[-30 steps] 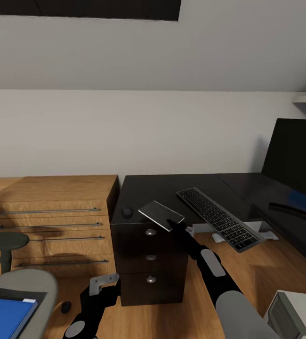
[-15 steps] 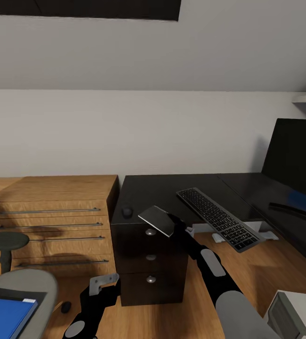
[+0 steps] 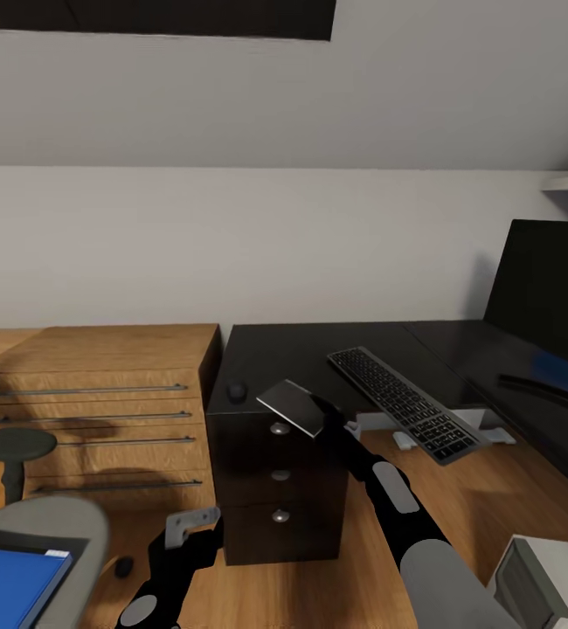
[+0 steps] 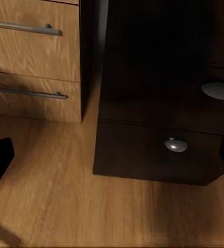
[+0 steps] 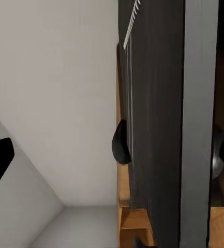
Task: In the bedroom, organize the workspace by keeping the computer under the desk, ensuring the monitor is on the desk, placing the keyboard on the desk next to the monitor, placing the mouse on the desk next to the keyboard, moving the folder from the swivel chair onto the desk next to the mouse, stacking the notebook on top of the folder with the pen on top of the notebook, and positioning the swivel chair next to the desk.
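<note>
Right gripper (image 3: 321,418) open, notebook released, lying about flat on counter (image 3: 293,349) near edge; folder (image 3: 4,587) unmoved on swivel chair (image 3: 44,522). Left gripper (image 3: 192,524) spread, empty.

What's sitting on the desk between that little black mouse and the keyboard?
In the head view, the grey notebook, lying let go by the open right gripper at the desk's front edge, sits between the mouse and keyboard. Behind it the black top is bare.
</note>
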You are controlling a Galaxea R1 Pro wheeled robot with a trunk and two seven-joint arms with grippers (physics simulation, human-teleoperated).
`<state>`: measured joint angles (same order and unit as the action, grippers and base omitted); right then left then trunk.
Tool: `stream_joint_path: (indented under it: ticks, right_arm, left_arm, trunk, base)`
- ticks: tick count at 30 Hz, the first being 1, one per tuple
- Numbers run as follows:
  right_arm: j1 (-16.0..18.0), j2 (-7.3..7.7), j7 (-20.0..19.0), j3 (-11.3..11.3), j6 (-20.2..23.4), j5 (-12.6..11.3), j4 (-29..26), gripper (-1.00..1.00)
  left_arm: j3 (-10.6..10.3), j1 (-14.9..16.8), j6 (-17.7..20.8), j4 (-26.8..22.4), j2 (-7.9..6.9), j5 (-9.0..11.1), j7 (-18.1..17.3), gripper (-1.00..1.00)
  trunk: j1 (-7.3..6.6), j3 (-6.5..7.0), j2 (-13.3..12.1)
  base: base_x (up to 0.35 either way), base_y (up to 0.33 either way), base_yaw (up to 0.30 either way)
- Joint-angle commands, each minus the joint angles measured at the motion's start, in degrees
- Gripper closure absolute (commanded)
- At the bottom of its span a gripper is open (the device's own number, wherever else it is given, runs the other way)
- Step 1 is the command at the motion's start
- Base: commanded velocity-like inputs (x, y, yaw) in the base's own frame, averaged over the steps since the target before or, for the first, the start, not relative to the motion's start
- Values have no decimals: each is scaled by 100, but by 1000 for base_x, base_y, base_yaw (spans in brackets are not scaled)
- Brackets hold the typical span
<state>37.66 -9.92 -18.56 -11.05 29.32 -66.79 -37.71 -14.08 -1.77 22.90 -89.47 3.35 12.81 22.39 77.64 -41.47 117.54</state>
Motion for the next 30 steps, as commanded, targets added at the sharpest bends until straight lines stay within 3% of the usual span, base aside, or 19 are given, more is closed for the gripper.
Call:
stream_joint_path:
  ticks: [1, 12, 30]
  right_arm:
    - [4, -7, 0, -37, 51, -18, 0, -100]
    - [4, -7, -7, -46, 48, -18, 0, -100]
    - [4, -7, -7, -41, 36, -13, 0, -100]
  left_arm:
    - [-7, 1, 12, -9, -1, 60, 46, -100]
    - [-7, 1, 12, -9, -1, 58, 46, -100]
    - [-7, 1, 14, -4, -6, 63, 46, -100]
  trunk:
    - [-2, -5, 3]
    - [-2, -5, 3]
    - [-2, -5, 3]
  base:
    - [-235, 0, 0]
    - [-157, -10, 0]
    - [-203, -135, 0]
